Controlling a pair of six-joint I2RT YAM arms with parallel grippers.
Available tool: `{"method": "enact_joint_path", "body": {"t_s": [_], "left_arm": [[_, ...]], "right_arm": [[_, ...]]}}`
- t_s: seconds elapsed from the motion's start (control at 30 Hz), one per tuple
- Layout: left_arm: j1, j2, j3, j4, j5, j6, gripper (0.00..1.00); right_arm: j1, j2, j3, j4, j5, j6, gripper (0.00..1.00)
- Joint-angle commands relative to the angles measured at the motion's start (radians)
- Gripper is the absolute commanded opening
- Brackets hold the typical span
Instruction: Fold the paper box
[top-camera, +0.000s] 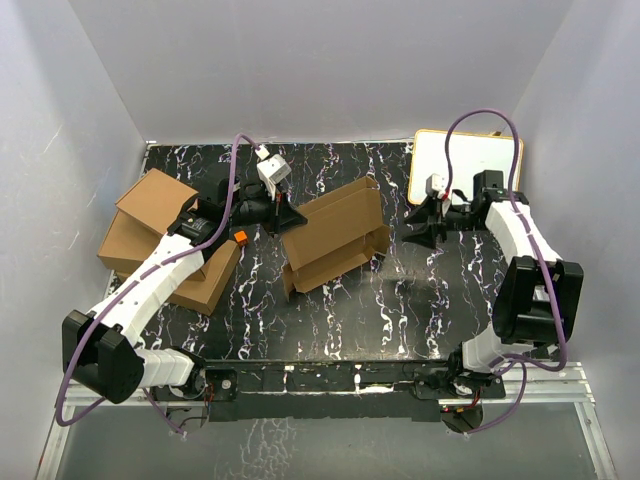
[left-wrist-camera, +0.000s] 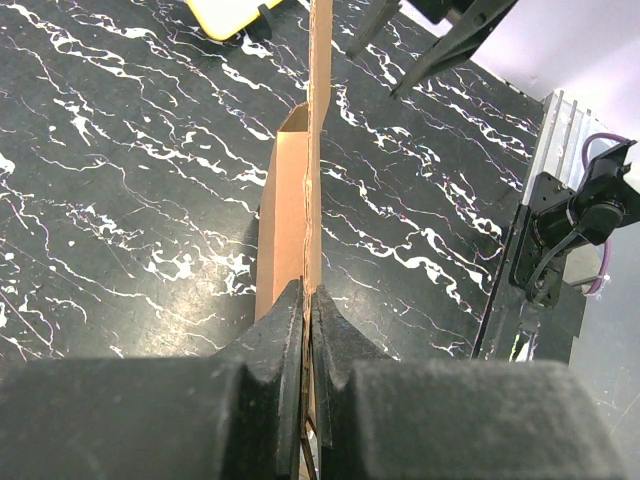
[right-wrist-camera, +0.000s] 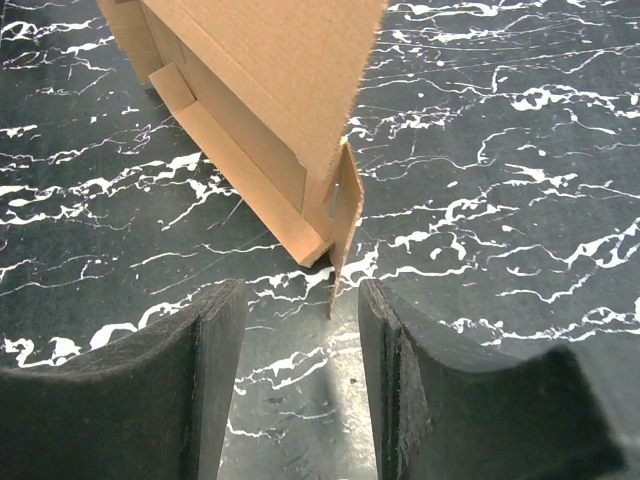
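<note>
Box (top-camera: 335, 235): partly folded, central on the table (top-camera: 420, 300), one panel raised.
Left gripper (left-wrist-camera: 308, 296): clamped on that panel's thin edge.
Right gripper (right-wrist-camera: 300, 292): jaws apart, the corner flap of the Box just ahead of the gap, seemingly untouched.
Spare boxes (top-camera: 150, 240): piled at the table's left side.

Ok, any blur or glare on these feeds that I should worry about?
Top external: evenly lit, sharp, the paper box clear. Left wrist: the left hand fills the bottom, dark and soft; table beyond is crisp. Right wrist: the right hand looks soft up close, box corner in focus. No glare.
</note>
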Motion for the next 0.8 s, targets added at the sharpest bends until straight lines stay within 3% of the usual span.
{"method": "enact_joint_path", "body": {"t_s": [0.0, 0.13, 0.53, 0.77], "left_arm": [[-0.001, -0.035, 0.006, -0.023, 0.017, 0.003, 0.00], [-0.001, -0.036, 0.006, -0.022, 0.017, 0.002, 0.00], [-0.001, -0.033, 0.017, -0.031, 0.019, 0.002, 0.00], [-0.001, -0.032, 0.022, -0.034, 0.018, -0.001, 0.00]], "right_arm": [[-0.060, 0.040, 0.124, -0.301, -0.081, -0.294, 0.53], [-0.103, 0.071, 0.181, -0.369, -0.081, -0.313, 0.53], [-0.118, 0.073, 0.219, -0.354, -0.042, -0.280, 0.53], [-0.118, 0.083, 0.226, -0.150, 0.049, 0.023, 0.53]]}}
